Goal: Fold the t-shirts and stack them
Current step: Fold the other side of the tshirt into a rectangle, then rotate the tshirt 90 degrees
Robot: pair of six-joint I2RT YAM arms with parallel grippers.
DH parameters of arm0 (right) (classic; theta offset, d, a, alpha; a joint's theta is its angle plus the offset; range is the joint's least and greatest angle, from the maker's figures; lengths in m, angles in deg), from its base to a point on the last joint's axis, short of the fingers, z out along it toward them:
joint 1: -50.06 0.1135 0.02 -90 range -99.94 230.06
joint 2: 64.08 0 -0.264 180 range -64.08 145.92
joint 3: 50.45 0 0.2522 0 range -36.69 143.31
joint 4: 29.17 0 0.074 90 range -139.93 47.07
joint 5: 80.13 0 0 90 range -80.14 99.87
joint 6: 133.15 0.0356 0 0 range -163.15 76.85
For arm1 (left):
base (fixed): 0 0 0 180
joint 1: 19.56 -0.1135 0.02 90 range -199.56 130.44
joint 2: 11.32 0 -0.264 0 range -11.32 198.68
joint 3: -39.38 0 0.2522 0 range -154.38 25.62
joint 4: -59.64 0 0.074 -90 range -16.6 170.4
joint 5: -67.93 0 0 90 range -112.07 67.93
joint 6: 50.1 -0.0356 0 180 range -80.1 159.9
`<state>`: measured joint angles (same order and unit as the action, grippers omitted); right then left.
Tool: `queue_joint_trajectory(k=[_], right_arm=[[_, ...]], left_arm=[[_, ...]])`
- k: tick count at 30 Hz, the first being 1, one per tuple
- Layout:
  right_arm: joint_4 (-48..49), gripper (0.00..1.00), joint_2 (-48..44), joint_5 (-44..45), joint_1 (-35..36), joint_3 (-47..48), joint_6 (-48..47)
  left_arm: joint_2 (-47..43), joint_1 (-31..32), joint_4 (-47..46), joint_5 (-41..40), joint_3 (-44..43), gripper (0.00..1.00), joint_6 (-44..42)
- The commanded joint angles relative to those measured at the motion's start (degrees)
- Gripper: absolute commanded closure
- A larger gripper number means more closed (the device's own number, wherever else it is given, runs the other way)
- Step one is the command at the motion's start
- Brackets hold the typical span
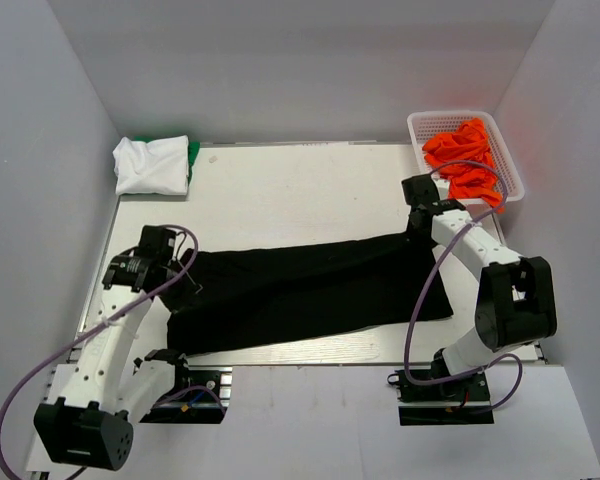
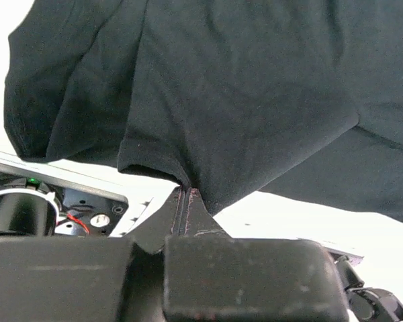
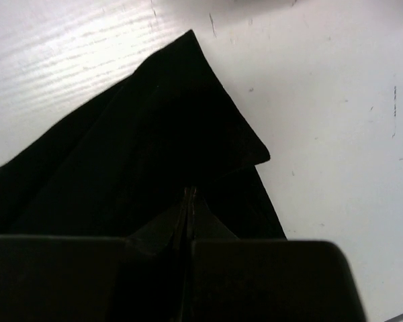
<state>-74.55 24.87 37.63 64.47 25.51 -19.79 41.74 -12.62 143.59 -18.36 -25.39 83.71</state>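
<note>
Top view: black t-shirt [image 1: 310, 285] lies as a long band across the near half of the table [image 1: 300, 190], running from the left gripper [image 1: 188, 280] at its left end to the right gripper [image 1: 420, 222] at its far right corner. Both grippers sit on the cloth edge. White t-shirt [image 1: 150, 165] is folded at the far left corner of the table, on top of a green t-shirt [image 1: 193, 155] (only a sliver of green shows at its right side). Orange t-shirts [image 1: 465, 160] are bunched in a white basket [image 1: 420, 125] at the far right, well apart from the black one. Left wrist view: left gripper [image 2: 187, 192] has its fingers pressed together with the hem of the black t-shirt [image 2: 242, 100] pinched between them. Cloth fans out from the pinch in folds, with white table showing under it. Right wrist view: right gripper [image 3: 190, 196] is closed tight on the black t-shirt [image 3: 141, 147], no gap between the fingers. A pointed corner of the fabric lies flat on the table [image 3: 336, 100] beyond the tips, and a folded flap sits just right of the pinch.
</note>
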Motion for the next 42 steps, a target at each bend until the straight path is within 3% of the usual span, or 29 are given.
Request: queue_joint_trajectory(k=[1,4,6,8,9,10,11,13,17,22,30,38,42], right_arm=[[0.8,1.00,-2.7,0.1,0.2,-2.6,-0.4],[0.4,1.00,-2.7,-0.9,0.2,-3.7,-1.1],[0.1,0.96,-2.3,-1.8,0.3,-5.0,-1.1],[-1.3,0.72,-2.0,-1.5,0.3,-6.3,-0.1],[-1.7,0.62,-2.0,-1.4,0.2,-6.5,0.9],[-2.0,0.53,-2.3,-1.1,0.3,-6.6,1.3],[-2.4,0.32,-3.0,-0.1,0.3,-6.9,1.5],[-2.9,0.10,-3.6,0.4,0.2,-6.4,1.4],[-2.0,0.10,-7.8,-5.8,0.4,-4.4,0.1],[8.4,0.10,-12.0,-21.2,1.8,-7.9,-4.8],[12.4,0.10,-1.2,-33.7,4.0,-5.2,-6.0],[16.4,0.10,6.5,-35.9,4.3,-9.6,-3.0],[16.1,0.10,6.3,-35.8,6.9,-14.8,-3.3]], left_arm=[[-3.9,0.1,0.5,3.0,3.5,1.00,1.6],[-5.9,0.6,-2.3,6.8,8.8,1.00,2.1],[-6.5,0.6,-2.3,9.4,11.8,0.74,2.2],[-6.5,0.6,-1.6,10.1,11.8,0.36,2.2],[-6.5,0.6,-1.0,10.1,11.1,0.07,1.5],[-6.5,0.6,-0.3,10.1,10.1,0.00,0.3],[-6.5,0.6,1.1,10.1,7.9,0.00,-1.3],[-5.7,0.6,2.5,8.3,5.5,0.00,-2.6],[-2.2,0.6,-0.7,6.8,1.9,0.00,-4.7],[6.1,0.6,-19.7,12.0,5.1,0.00,-4.7],[24.2,0.6,-37.6,8.1,4.3,0.00,-2.2],[46.1,0.7,-38.7,-0.2,-7.1,0.00,-2.7],[59.3,0.2,-40.1,-0.4,-21.9,0.00,-3.2]])
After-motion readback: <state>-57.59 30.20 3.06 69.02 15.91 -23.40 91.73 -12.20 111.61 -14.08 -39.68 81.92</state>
